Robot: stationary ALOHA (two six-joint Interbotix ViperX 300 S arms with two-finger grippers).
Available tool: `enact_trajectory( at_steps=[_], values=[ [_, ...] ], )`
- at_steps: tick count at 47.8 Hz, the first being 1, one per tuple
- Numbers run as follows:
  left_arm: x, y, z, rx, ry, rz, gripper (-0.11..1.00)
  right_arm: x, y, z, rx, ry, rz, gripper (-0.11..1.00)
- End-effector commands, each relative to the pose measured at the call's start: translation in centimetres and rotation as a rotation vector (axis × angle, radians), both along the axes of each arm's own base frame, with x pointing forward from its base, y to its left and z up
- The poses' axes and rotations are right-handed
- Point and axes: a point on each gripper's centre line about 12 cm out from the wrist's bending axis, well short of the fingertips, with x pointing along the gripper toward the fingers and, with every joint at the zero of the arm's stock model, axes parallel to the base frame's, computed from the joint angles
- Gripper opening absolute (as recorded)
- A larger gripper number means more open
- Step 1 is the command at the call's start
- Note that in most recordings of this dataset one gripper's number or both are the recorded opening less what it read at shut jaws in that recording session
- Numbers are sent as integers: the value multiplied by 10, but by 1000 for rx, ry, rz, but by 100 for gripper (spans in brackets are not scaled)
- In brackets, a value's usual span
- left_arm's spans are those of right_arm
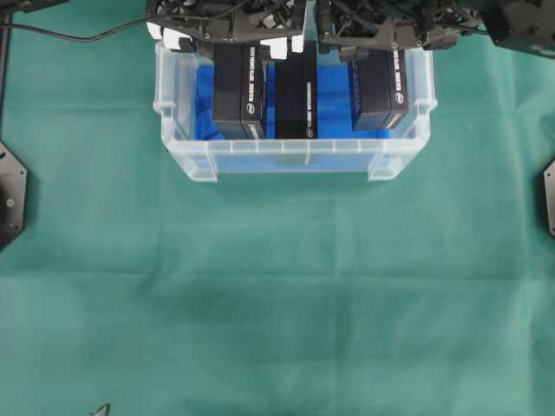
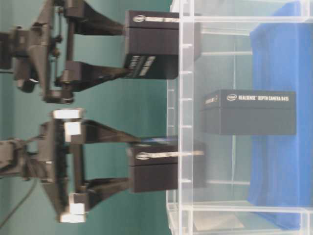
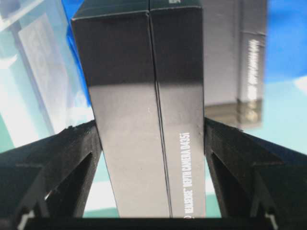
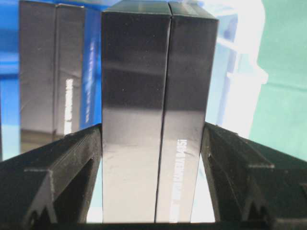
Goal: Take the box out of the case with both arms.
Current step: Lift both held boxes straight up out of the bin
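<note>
The bench point(image 1: 277, 303) is covered by a green cloth and stretches wide under everything. Near its far edge stands the case point(image 1: 295, 158), a clear plastic bin with a rimmed edge and a bright blue lining point(image 1: 334, 87) on its floor.

Both arms reach in from the far side, the left arm point(image 1: 221, 22) with white parts on its housing, the right arm point(image 1: 390, 26) all black.

Three black boxes show in the overhead view. The left box point(image 1: 238, 91) is clamped between the fingers of the left tool point(image 3: 151, 158); in the left wrist view the two black fingers press against its long sides, and white lettering runs along its edge. The right box point(image 1: 379, 87) is clamped the same way in the right tool point(image 4: 152, 163), its fingers tight against both flanks. From table level, both held boxes sit partly outside the case, raised through its open top, each straddling the rim line, the left one point(image 2: 152, 171) and the right one point(image 2: 151, 45) well apart from each other.

The middle box point(image 1: 295, 95) stands between them, deeper inside the case than the two held ones and touched by neither tool; at table level its side point(image 2: 257, 112) reads "RealSense Depth Camera D415".
</note>
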Motion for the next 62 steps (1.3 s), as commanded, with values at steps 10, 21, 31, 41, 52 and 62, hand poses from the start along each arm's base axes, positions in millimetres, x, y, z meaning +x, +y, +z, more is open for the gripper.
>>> enact_trajectory(
  at_steps=[10,21,31,41,52,62],
  values=[
    [-14,-11,82,47,-126,-12,65,-11,9,61,-24,-81,-5,66],
    [-18,-21,102,44,-128,-26,65,-13,15,87,-45,-120,5,66],
    [-20,-25,107,41,-123,-29,65,-13,18,96,-49,-116,26,66],
    [-21,-24,107,42,-123,-26,65,-10,20,97,-49,-117,33,66],
    [-21,-25,107,42,-120,-25,65,-10,20,97,-49,-117,33,66],
    [-21,-25,106,44,-119,-25,65,-10,20,97,-49,-118,33,66]
  ],
)
